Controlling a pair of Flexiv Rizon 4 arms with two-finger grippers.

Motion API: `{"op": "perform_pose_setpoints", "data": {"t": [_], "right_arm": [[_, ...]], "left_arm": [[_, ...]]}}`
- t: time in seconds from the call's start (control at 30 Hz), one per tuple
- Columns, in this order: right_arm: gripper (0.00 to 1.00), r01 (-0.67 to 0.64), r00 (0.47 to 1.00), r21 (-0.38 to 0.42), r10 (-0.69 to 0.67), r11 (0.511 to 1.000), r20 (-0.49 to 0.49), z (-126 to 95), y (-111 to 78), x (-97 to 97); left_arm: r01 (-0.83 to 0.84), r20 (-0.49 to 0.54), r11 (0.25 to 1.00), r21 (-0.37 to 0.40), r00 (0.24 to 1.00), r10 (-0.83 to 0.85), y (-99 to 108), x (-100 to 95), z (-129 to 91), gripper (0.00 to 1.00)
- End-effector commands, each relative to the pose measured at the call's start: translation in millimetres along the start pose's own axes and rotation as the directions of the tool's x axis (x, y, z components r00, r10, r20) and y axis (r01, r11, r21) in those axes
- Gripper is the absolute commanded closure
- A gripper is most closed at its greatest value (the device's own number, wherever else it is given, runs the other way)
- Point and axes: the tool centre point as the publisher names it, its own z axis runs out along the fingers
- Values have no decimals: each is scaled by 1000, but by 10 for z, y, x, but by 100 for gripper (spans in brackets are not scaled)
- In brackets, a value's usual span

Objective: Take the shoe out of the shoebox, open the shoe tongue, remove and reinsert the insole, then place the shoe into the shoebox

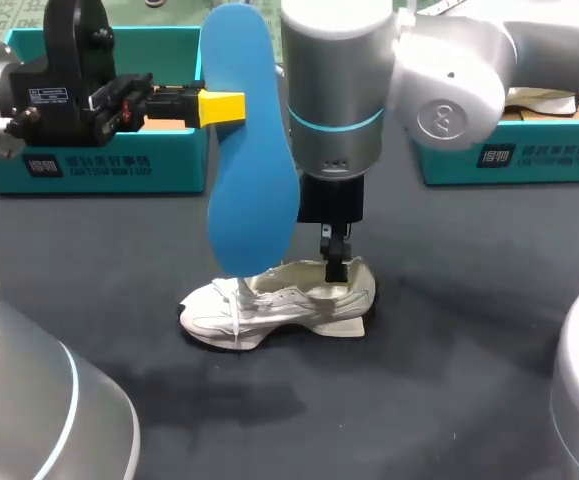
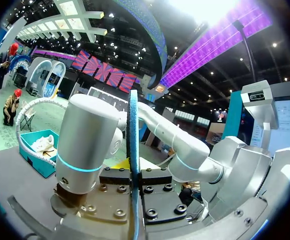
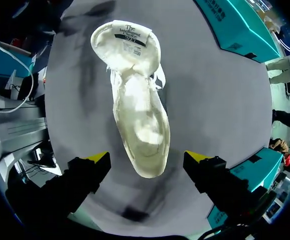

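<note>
Blue insole (image 1: 249, 150) stands on end in my left gripper (image 1: 219, 107), whose fingers are pressed on it from both sides. From the left wrist I see it edge-on between the pads (image 2: 133, 150), and my right arm (image 2: 89, 145) fills part of what lies beyond. The white shoe (image 1: 279, 305) sits on its sole on the dark table (image 1: 449, 330), outside either box. The insole's lower end hangs just above its laces as seen from the head camera. My right gripper (image 1: 335, 262) hangs over the heel with its fingers spread wide, gripping nothing, and the shoe (image 3: 139, 120) lies below the gap. A teal shoebox (image 1: 99, 165) stands behind my left gripper, and a second teal box (image 1: 514, 155) is far right
</note>
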Motion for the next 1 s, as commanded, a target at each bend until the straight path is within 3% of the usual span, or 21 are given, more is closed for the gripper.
{"op": "perform_pose_setpoints", "data": {"t": [0.03,0.3,0.63,1.0], "right_arm": [[0,9,1000,8,-8,1000,-17,45,112,-118],[0,39,999,-18,-39,999,-30,132,286,-202],[0,65,997,-41,-66,997,-35,399,525,-232],[0,89,996,-46,-90,995,-24,665,625,-287]], "left_arm": [[0,-1,1000,-2,1000,0,-5,-9,8,100],[0,-1,1000,-2,1000,0,-5,-9,8,100],[0,-1,1000,-2,1000,0,-5,-9,8,100],[0,-1,1000,-2,1000,0,-5,-9,8,100]]}}
